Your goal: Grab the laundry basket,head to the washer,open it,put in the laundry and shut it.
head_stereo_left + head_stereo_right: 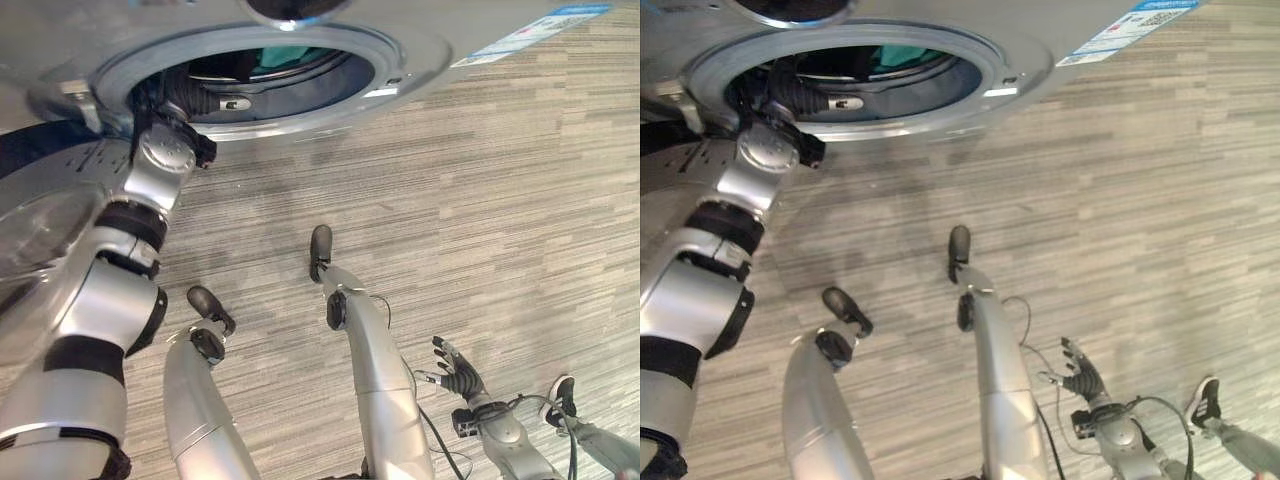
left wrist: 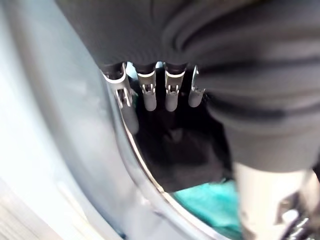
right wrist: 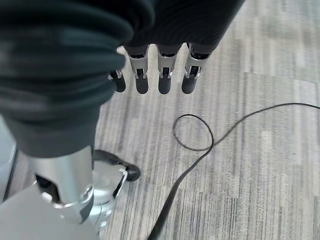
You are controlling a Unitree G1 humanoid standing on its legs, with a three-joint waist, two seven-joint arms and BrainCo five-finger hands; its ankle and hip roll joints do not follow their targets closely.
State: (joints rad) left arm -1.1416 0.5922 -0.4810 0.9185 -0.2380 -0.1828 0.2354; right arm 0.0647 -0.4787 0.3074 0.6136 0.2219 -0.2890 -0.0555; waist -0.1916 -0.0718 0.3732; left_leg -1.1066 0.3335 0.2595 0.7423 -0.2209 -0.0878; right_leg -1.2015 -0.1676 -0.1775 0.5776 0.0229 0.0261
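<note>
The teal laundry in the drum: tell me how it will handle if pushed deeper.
The teal laundry lies crumpled in the washer, so it is probably floppy and light. Pushed by the left hand, it would likely fold and bunch, not slide.

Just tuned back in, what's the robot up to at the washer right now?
The washer has its door swung open. The left hand reaches into the round opening, its fingers pointing into the dark drum, where teal laundry already lies. It grips nothing. The right hand hangs open over the floor, idle. A person's shoe shows beside it. Closing the door is not yet done.
</note>
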